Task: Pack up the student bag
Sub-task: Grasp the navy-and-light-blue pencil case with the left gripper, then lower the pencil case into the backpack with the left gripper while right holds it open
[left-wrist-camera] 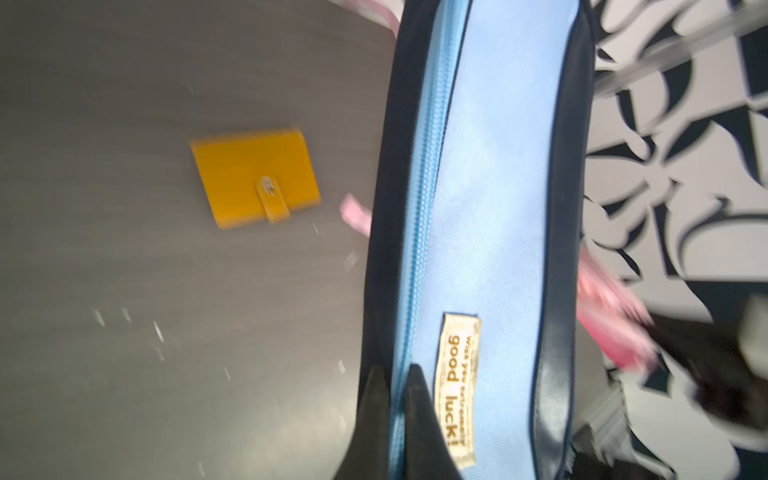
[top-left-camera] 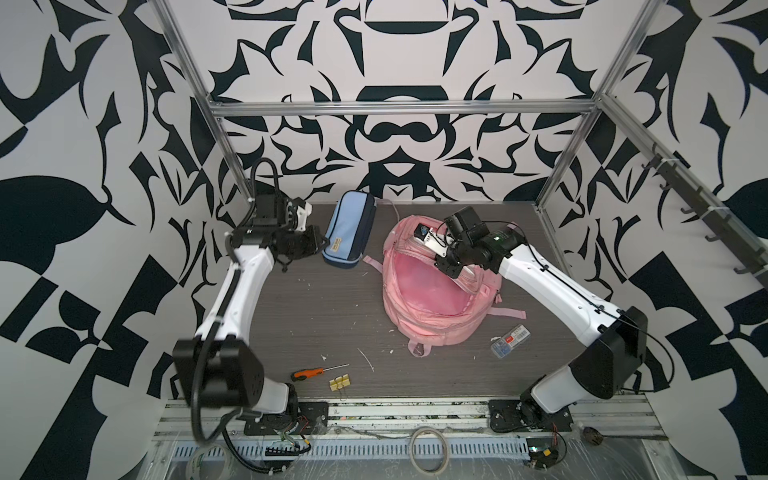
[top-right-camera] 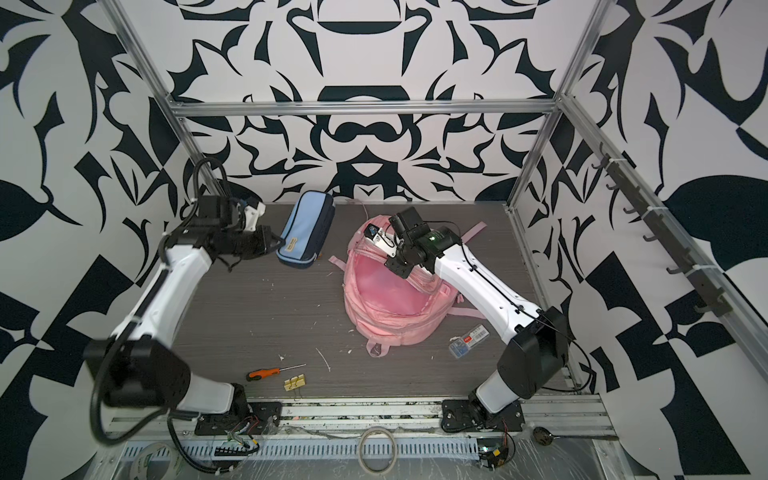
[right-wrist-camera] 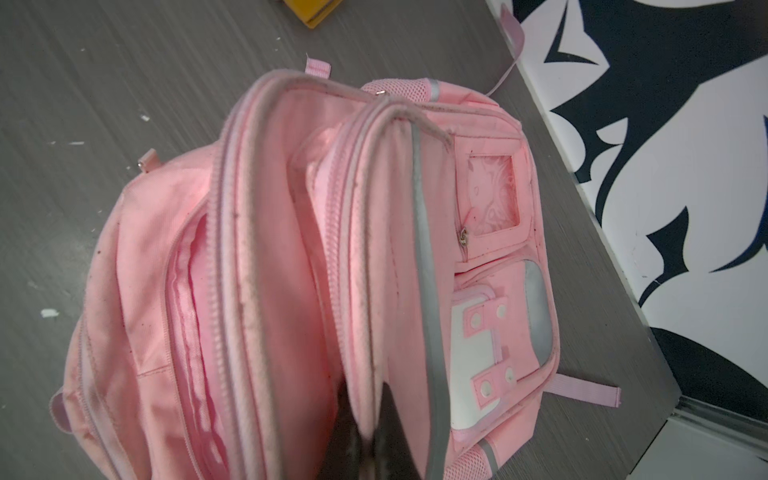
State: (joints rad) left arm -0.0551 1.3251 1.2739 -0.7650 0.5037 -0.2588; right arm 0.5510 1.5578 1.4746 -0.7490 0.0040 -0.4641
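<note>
The student bag (top-left-camera: 432, 316) (top-right-camera: 390, 320) is a pink backpack lying right of the table's middle with its main pocket gaping open. My right gripper (top-left-camera: 449, 270) (right-wrist-camera: 370, 399) is shut on the zip rim of the student bag (right-wrist-camera: 266, 249) and holds the flap up. A blue pencil case (top-left-camera: 349, 226) (top-right-camera: 305, 232) (left-wrist-camera: 490, 208) with dark trim sits at the back left. My left gripper (top-left-camera: 320, 245) (left-wrist-camera: 395, 374) is shut on its zipper edge at the near end, beside a "good luck" label.
A yellow wallet (left-wrist-camera: 253, 178) (right-wrist-camera: 311, 12) lies on the table past the case, hidden in both top views. Near the front are an orange screwdriver (top-left-camera: 309, 373) and yellow binder clips (top-left-camera: 340, 382). A small clear box (top-left-camera: 509, 338) lies right of the bag.
</note>
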